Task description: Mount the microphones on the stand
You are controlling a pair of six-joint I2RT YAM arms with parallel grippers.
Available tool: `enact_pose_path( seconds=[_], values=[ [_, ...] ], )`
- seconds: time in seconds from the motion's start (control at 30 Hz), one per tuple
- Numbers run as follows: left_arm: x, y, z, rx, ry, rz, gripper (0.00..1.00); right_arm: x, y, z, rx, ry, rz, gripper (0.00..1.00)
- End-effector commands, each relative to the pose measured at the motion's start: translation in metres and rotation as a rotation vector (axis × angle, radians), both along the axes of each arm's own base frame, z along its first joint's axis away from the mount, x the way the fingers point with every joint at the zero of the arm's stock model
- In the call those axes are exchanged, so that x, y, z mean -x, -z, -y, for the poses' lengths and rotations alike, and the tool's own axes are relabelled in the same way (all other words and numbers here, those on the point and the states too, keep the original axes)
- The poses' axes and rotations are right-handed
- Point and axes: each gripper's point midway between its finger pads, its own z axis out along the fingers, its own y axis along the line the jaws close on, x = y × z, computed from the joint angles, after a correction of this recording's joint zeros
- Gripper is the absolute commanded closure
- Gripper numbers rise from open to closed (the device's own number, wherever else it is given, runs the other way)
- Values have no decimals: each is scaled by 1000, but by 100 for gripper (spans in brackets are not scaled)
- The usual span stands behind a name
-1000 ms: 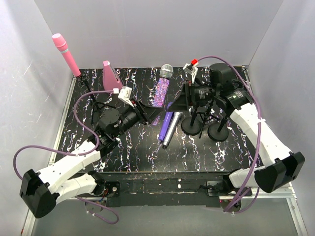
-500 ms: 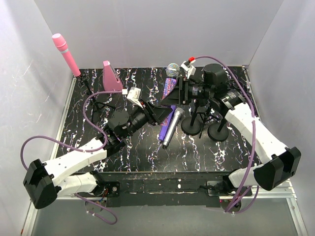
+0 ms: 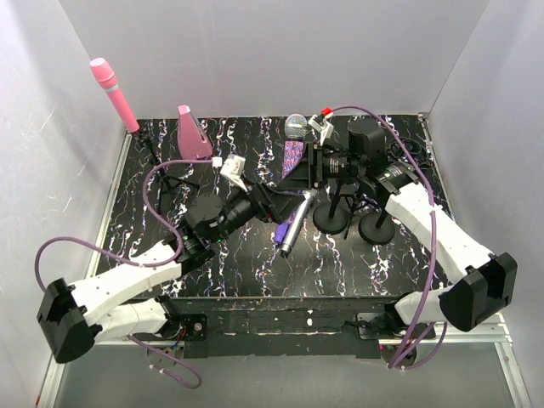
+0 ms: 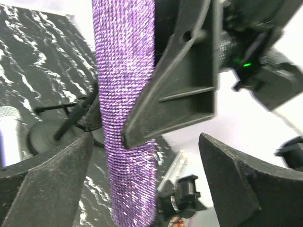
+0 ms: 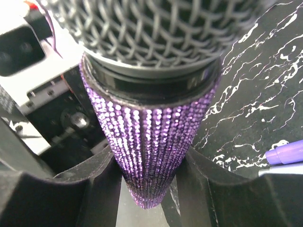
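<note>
The black, white-veined table carries everything. The black round-based stand right of its middle is the reference point here, with a second round-based stand just to its right. The right arm reaches in over that stand, and the left arm comes from well to its left.

Far to the left and behind, the plain pink microphone already sits tilted in a thin tripod stand.

The glittery purple microphone with silver mesh head is held roughly level just left of and behind the round-based stand. The right gripper is clenched low on its tapering handle. The left gripper is released, its fingers spread wide either side of the same handle and touching nothing.

The silver-grey microphone and the plain purple microphone lie just left of the stand's base.

- **Slipping grip:** the hold is low on a taper with the heavy head out to the back, so the microphone may pivot or slide out during transport.
- **Knock from the left gripper:** its open fingers are close enough to hit the handle if they swing.
- **Tipping the stand:** pressing the microphone into the light stand could tip it.
- **Rolling microphones:** a tipped or shoved stand could set the two lying microphones rolling.
</note>
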Motion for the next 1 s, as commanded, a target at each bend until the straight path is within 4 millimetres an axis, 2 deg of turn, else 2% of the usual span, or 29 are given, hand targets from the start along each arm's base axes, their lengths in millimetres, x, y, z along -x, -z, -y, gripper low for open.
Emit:
enact_pose_path(
  seconds=[0.0, 0.1, 0.17, 0.27, 0.53, 0.73, 0.97],
  values=[
    [36, -33, -26, 34, 64, 101, 2, 22, -24, 10, -86, -120, 173, 98],
    [48, -34, -44, -8, 61, 105, 2, 45, -21, 17, -123, -275, 258, 99],
    [46, -37, -54, -28, 29, 91, 2, 59, -15, 21, -138, -365, 310, 99],
    [43, -46, -54, -39, 27, 65, 2, 76, -6, 26, -162, -470, 341, 99],
    [40, -62, -8, -12, 192, -4, 4, 95, -6, 35, -189, -547, 395, 98],
    [32, -61, 8, 12, 217, 12, 7, 96, -4, 35, -191, -554, 391, 98],
    [27, -66, 20, 54, 240, 31, 22, 95, 0, 34, -192, -559, 369, 98]
  ],
)
